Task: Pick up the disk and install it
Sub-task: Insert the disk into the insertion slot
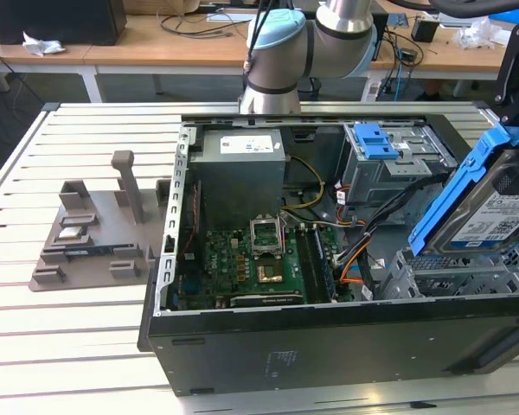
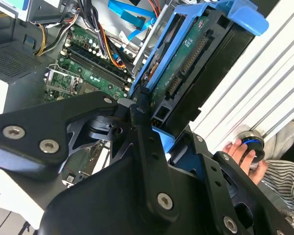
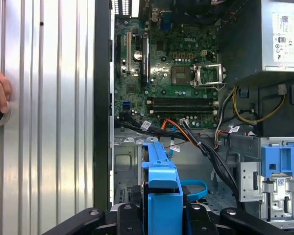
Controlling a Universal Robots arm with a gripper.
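Disk (image 1: pixel 493 203): silver drive in a blue bracket, lifted clear of the table.
Claw: gripper (image 2: pixel 169 142) closed on the disk's bracket end, one finger on either side.
Location: over the metal drive cage (image 1: pixel 450 277), at the open computer case's (image 1: pixel 242 346) corner on the exterior view's right.
Attitude: on edge and tilted, label facing outward.
Long axis: runs from the gripper down towards the cage.
Contact with cage: cannot tell.

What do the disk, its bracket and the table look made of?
The disk looks like grey metal casing with a white-and-blue printed face. Its bracket is probably moulded plastic: bright blue, smooth, slightly glossy. The table seems aluminium: pale slats with brushed sheen.
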